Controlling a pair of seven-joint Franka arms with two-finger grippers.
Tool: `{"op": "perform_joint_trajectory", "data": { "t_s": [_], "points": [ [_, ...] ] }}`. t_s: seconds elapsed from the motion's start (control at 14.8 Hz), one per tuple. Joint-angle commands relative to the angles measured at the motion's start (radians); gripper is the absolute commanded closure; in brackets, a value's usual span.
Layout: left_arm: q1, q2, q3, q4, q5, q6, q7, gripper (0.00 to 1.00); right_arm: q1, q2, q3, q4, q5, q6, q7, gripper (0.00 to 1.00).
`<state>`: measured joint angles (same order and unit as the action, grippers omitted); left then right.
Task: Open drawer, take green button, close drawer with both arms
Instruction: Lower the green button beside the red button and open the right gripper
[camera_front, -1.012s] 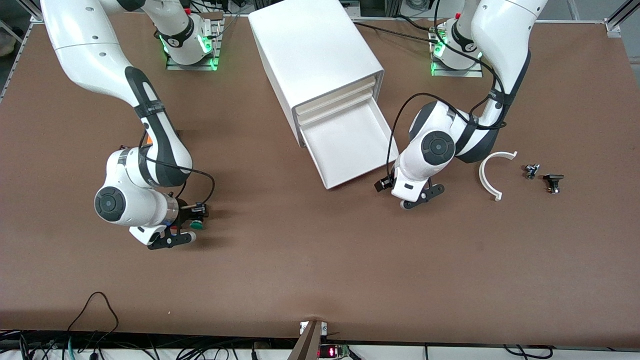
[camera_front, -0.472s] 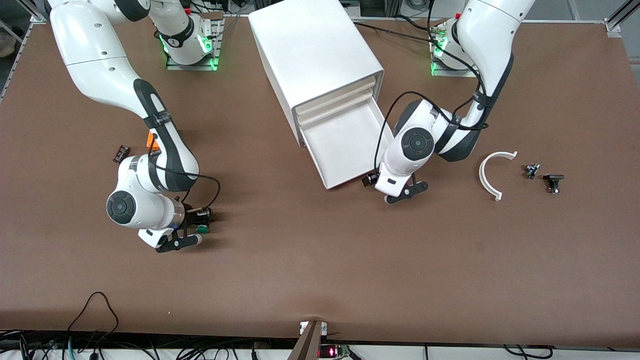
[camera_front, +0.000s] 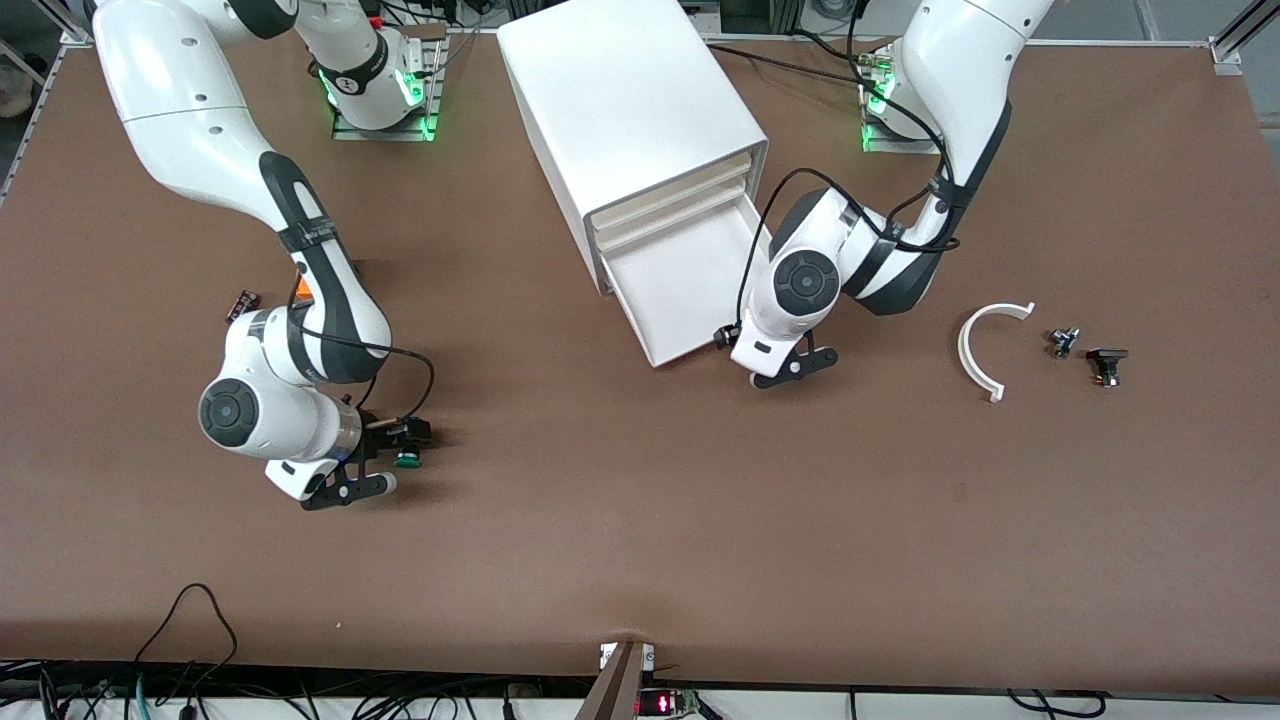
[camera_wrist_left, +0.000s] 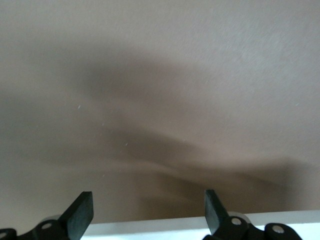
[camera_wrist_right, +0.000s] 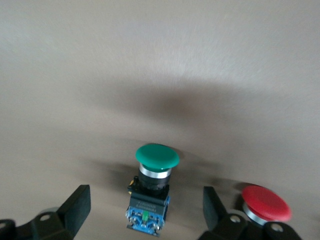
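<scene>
The green-capped button (camera_front: 407, 459) lies on its side on the table, cap pointing away from my right gripper (camera_front: 368, 462). In the right wrist view the button (camera_wrist_right: 151, 187) lies between the open fingers of the right gripper (camera_wrist_right: 147, 199) and touches neither. The lowest drawer (camera_front: 672, 282) of the white cabinet (camera_front: 630, 110) stands pulled out and looks empty. My left gripper (camera_front: 790, 368) is open at the corner of the drawer front toward the left arm's end. In the left wrist view a white edge (camera_wrist_left: 160, 226) shows between the fingers of the left gripper (camera_wrist_left: 148, 201).
A red-capped button (camera_wrist_right: 265, 204) lies beside the green one. A white curved piece (camera_front: 985, 345), a small metal part (camera_front: 1062, 342) and a black part (camera_front: 1106, 364) lie toward the left arm's end. An orange object (camera_front: 303, 285) and a dark chip (camera_front: 243, 303) lie by the right arm.
My left gripper has moved across to the drawer front, and the drawer has slid in slightly. My right gripper has drawn back a little from the green button, which now lies on the table.
</scene>
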<state>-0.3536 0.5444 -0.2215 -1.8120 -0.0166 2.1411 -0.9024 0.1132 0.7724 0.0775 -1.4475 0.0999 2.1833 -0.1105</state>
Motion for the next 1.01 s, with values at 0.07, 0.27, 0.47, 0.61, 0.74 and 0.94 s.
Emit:
{"op": "perform_joint_trajectory", "data": {
  "t_s": [0.07, 0.27, 0.47, 0.61, 0.74, 0.94],
  "points": [
    [-0.002, -0.017, -0.058, -0.009, 0.027, -0.055, -0.015, 0.02, -0.009, -0.106, -0.005, -0.013, -0.009, -0.051, -0.015, 0.0],
    [-0.013, -0.011, -0.09, -0.01, 0.027, -0.063, -0.015, 0.02, -0.009, -0.171, -0.024, -0.011, -0.043, -0.086, -0.008, 0.0],
    [-0.012, -0.011, -0.116, -0.009, 0.02, -0.102, -0.015, 0.01, -0.009, -0.246, -0.044, -0.011, -0.077, -0.17, -0.008, 0.0],
    [-0.016, -0.011, -0.122, -0.003, 0.017, -0.139, -0.016, 0.01, -0.009, -0.294, -0.045, -0.011, -0.095, -0.221, 0.029, 0.0],
    [-0.016, -0.008, -0.14, -0.003, 0.017, -0.181, -0.015, 0.01, -0.007, -0.337, -0.051, -0.011, -0.109, -0.269, 0.081, 0.0],
    [-0.018, -0.006, -0.156, -0.004, -0.031, -0.196, -0.016, 0.01, -0.004, -0.389, -0.053, -0.014, -0.12, -0.313, 0.126, 0.0]
  ]
}}
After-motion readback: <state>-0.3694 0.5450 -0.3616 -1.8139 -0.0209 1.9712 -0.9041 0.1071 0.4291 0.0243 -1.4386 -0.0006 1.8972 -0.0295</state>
